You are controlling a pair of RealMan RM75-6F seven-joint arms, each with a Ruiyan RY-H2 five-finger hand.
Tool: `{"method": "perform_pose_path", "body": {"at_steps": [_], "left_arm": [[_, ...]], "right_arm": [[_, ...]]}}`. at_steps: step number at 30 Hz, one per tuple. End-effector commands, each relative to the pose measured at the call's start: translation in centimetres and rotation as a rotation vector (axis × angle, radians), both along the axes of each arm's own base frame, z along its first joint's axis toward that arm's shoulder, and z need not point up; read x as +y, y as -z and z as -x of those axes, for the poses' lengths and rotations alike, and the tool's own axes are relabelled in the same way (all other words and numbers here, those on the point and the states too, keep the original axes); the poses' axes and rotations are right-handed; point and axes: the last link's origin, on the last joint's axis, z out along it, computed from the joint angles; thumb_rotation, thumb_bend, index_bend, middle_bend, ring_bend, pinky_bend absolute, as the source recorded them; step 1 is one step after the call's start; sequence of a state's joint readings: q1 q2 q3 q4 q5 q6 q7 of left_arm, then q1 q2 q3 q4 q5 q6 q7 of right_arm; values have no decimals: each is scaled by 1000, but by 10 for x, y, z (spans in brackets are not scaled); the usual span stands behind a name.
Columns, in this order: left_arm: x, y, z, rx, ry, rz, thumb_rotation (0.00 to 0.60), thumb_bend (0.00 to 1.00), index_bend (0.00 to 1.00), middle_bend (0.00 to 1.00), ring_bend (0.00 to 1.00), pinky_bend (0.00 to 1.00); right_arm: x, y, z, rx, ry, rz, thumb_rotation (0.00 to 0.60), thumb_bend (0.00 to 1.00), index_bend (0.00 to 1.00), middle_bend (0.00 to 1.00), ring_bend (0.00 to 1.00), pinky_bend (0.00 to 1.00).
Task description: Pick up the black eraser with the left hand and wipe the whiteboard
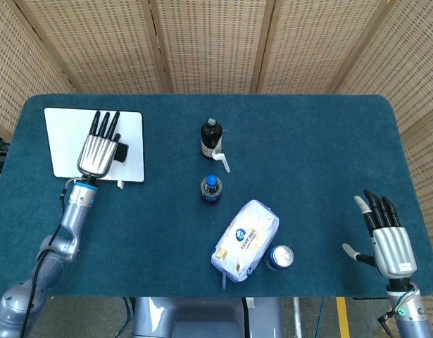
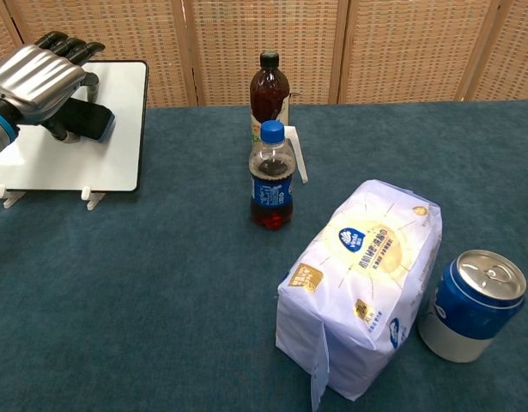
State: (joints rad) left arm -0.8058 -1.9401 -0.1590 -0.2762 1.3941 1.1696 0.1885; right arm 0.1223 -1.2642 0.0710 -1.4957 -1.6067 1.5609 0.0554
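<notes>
Left robot hand point(image 1: 98, 149) on whiteboard point(image 1: 64, 137), black eraser point(image 1: 120, 152) under its palm.

Seen from above: blue-covered desk point(image 1: 315, 155) before woven screens. Whiteboard at far left corner, propped at a slant, white and framed in dark edge. Left robot hand resting over whiteboard's right half, dark fingers stretched toward far edge, eraser jutting out at thumb side. Near centre, dark brown bottle point(image 1: 210, 137) upright, small white object just beside it; blue-capped cola bottle point(image 1: 211, 189) a little nearer. White tissue pack point(image 1: 245, 239) lying aslant, blue can point(image 1: 279, 257) just beside its right end. Right robot hand point(image 1: 386, 238) at near right edge, palm down, fingers spread, holding nothing, well apart from everything else.
</notes>
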Motion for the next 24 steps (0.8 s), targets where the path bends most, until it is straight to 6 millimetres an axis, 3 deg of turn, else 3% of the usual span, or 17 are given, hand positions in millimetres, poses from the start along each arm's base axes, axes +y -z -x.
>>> {"method": "perform_pose_path", "body": {"at_steps": [1, 24], "left_arm": [[-2, 2, 2, 2, 0, 0, 600, 116, 529, 0, 0, 0], [-2, 8, 10, 79, -32, 10, 600, 96, 519, 0, 0, 0]], "right_arm": [[0, 0, -1, -1, -3, 2, 600, 0, 0, 0, 0, 0], [0, -1, -2, -14, -29, 31, 600, 0, 0, 0, 0, 0]]}}
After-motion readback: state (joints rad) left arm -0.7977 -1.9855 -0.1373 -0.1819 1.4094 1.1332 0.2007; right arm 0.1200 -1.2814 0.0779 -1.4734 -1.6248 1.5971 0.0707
